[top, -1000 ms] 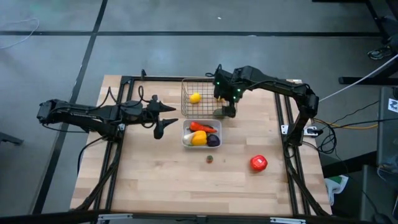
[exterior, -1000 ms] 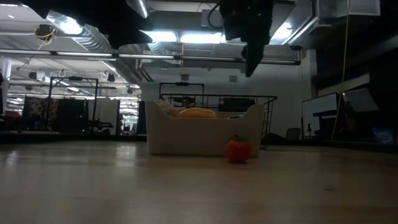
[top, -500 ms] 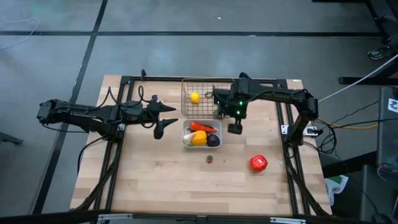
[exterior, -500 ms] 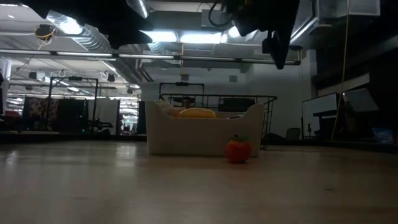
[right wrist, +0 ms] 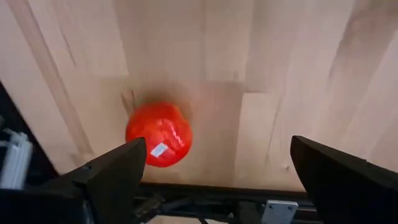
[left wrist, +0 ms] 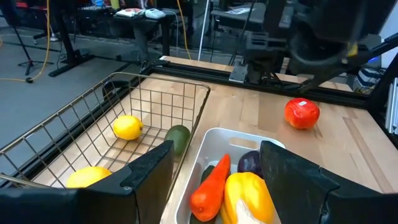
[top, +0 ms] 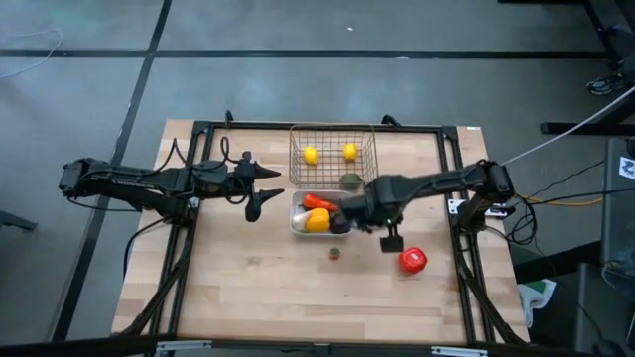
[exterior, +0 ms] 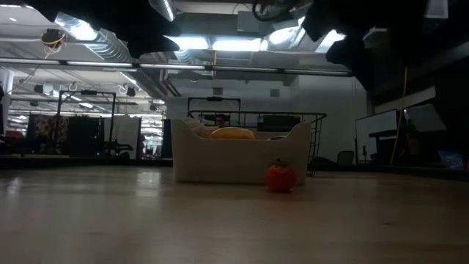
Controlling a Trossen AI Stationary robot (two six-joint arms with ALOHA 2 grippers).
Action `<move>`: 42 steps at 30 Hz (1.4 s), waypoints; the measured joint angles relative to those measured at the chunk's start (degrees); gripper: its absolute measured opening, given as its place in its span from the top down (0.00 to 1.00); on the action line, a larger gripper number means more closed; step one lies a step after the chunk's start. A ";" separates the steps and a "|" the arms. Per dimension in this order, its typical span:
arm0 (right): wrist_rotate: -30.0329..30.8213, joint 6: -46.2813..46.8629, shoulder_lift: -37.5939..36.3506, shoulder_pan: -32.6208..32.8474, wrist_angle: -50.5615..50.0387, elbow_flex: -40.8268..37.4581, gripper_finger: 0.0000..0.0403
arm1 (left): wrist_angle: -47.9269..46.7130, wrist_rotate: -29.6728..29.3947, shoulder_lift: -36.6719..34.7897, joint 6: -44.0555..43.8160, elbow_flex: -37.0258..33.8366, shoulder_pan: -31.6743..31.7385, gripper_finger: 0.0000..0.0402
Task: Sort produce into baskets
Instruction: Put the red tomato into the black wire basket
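The wire basket (top: 332,159) holds two yellow lemons (top: 312,155) (top: 349,151) and a dark green avocado (top: 350,180). The white tray (top: 298,224) holds an orange-red carrot (top: 319,202), a yellow piece (top: 317,220) and a purple ball (top: 340,224). A red tomato (top: 413,260) and a small red fruit (top: 334,254) lie on the table. My right gripper (top: 389,239) is open and empty, above the table just left of the tomato (right wrist: 159,134). My left gripper (top: 268,191) is open, left of the tray.
The black frame rail (top: 461,268) runs along the table's right edge, close to the tomato. In the low view the small red fruit (exterior: 281,177) stands in front of the tray (exterior: 238,154). Bare wood lies along the near half of the table (top: 258,297).
My right gripper has gone from over the wire basket toward the table's near edge and right, past the tray, to a spot beside the red tomato. With the arm gone, the second lemon and the avocado show in the basket. My left arm has kept still.
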 joint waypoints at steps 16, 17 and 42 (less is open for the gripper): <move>0.14 6.37 -7.67 17.21 0.81 -16.63 0.02 | -3.01 0.02 0.00 -0.13 -0.04 0.00 0.41; -0.48 6.10 -7.67 18.17 1.64 -17.55 0.02 | -3.21 0.02 0.02 -0.13 -0.04 0.00 0.41; 1.35 5.95 -7.65 24.62 22.48 -31.08 0.02 | -3.04 0.00 0.02 -0.76 -0.04 0.00 0.41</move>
